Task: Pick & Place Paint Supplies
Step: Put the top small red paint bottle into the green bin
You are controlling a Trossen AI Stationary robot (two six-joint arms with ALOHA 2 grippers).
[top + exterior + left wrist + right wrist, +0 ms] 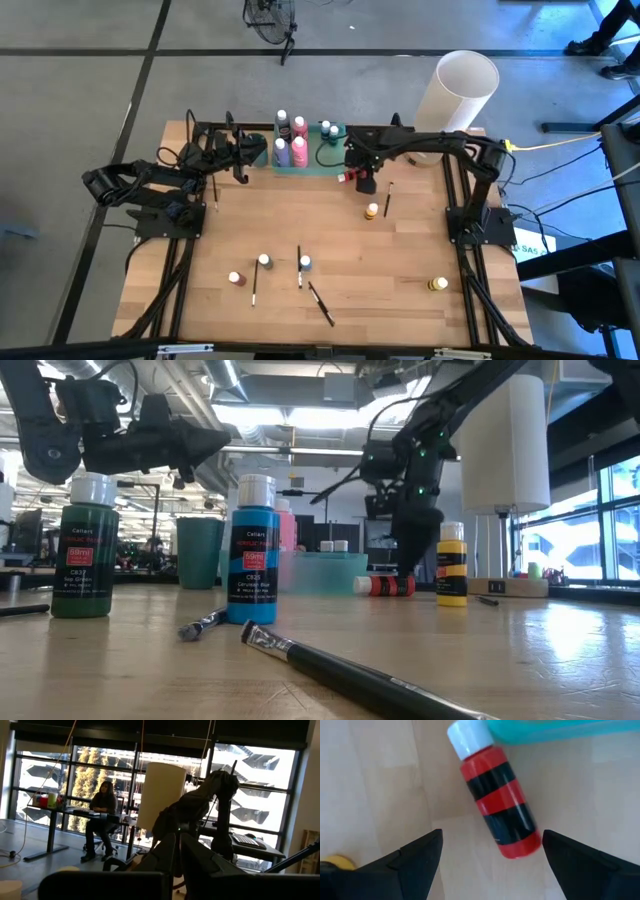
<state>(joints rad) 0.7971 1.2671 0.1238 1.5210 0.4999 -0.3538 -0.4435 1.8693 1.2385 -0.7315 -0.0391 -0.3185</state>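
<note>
Red paint bottle (499,802) lying flat on the counter (340,250), white cap toward the green tray (560,730); right tool (490,855) spread above it; left tool (240,152) pressed together.

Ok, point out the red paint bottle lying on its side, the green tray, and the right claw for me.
red paint bottle (501,805), right wrist view, on its black-banded body.
green tray (560,730), right wrist view, on its near wall.
right claw (492,857), right wrist view, midway between its open fingertips, above the bottle.

Red bottle (500,802) with black bands and white cap, lying by teal tray (560,730); pale wood table (340,250).
</note>
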